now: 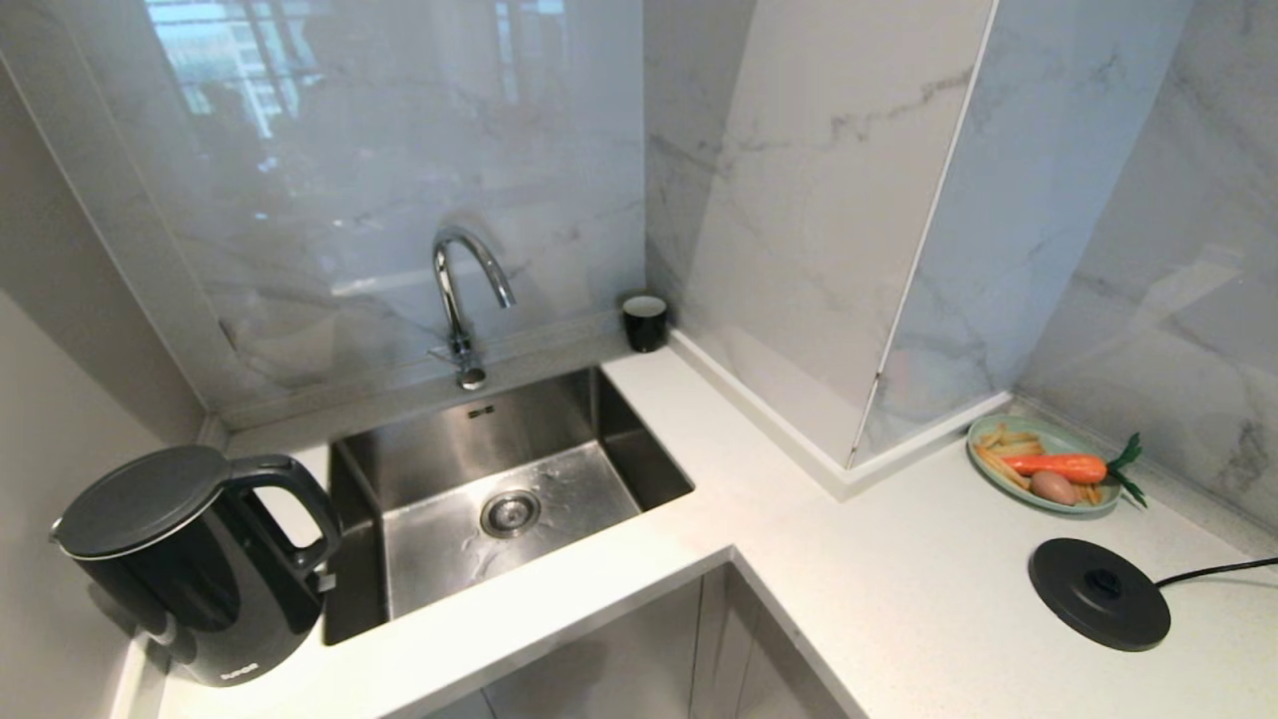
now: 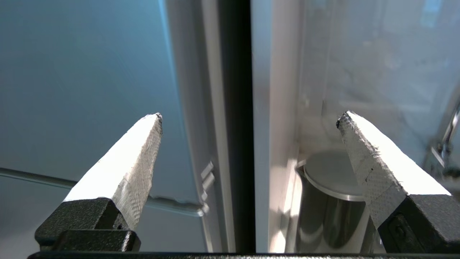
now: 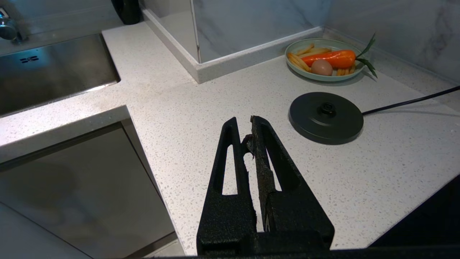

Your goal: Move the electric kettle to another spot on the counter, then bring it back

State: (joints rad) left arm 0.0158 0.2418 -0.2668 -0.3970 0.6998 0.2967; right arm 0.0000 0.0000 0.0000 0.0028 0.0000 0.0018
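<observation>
Left gripper (image 2: 249, 117) gapes fully, holding nothing, aimed toward the kettle (image 1: 190, 559) but well short of it. Kettle stands upright on the counter (image 1: 899, 599) at 9 o'clock of the sink (image 1: 599, 409), handle toward the basin, easy to hook. Base (image 1: 1098, 594) sits empty at 3 o'clock. Right gripper (image 3: 248, 129) is pinched closed, parked over the counter near the base.

A home kitchen: a steel sink (image 1: 499, 489) with a chrome tap (image 1: 464, 290) set in a white speckled table (image 1: 899, 599), marble-look wall panels (image 1: 829, 200), an electric kettle (image 1: 190, 559), and a plate of vegetables (image 1: 1048, 469).
</observation>
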